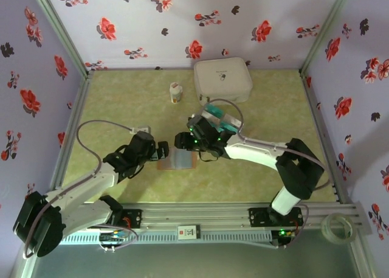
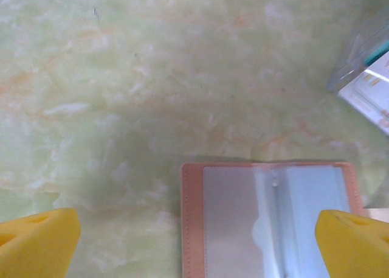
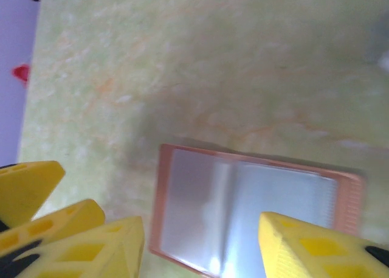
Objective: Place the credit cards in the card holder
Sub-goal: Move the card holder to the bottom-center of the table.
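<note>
Top external — card holder is lying open toward the table's near edge | left gripper is gaping wide beside it, empty | right gripper is hovering over it, jaws apart — empty too

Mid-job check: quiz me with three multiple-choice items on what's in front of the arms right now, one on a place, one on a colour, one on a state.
1. Where does the card holder lie?
A. at the far right corner
B. on the table, between the left gripper and the right gripper
C. at the far left corner

2. What colour are the left gripper's fingers?
A. black
B. red
C. yellow

3. How is the card holder?
A. open flat, pockets up
B. folded shut
C. standing on edge

Answers:
1 B, the top view shows it lying between the two grippers.
2 C, both fingers are yellow in the left wrist view.
3 A, both wrist views show its blue-grey pockets spread open.
</note>
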You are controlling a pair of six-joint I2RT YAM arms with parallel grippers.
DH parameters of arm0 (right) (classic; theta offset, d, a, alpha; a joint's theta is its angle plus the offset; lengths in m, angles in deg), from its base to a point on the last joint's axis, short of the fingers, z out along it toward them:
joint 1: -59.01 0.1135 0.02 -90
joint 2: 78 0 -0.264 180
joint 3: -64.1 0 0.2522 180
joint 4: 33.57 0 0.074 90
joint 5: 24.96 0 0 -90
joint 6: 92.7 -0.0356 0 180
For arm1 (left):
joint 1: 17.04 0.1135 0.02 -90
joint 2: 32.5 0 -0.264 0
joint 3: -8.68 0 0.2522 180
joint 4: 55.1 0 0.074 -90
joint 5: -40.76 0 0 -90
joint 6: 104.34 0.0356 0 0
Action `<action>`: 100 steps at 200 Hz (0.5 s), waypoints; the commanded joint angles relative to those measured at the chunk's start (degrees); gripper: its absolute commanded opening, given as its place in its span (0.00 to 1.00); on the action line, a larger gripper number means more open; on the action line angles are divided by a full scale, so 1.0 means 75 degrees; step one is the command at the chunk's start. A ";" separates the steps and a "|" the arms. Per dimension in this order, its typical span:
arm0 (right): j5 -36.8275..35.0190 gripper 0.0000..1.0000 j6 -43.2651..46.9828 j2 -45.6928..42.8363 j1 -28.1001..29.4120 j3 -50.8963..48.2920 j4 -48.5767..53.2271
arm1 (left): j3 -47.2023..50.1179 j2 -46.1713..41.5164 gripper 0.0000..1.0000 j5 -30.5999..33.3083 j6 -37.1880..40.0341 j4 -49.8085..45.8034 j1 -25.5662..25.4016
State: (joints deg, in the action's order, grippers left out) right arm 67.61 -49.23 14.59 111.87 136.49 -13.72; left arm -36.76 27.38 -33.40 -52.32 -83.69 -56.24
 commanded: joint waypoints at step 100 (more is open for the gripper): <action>-0.1077 0.43 0.0673 0.0570 -0.0233 -0.0711 0.0967 | -0.0616 0.1833 1.00 -0.0435 0.0306 0.0043 0.0033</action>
State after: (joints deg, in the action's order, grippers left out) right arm 61.16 -44.62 18.55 111.09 132.56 -6.40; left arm -39.64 39.49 -35.57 -51.44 -83.89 -56.24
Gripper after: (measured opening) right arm 0.449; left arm 0.996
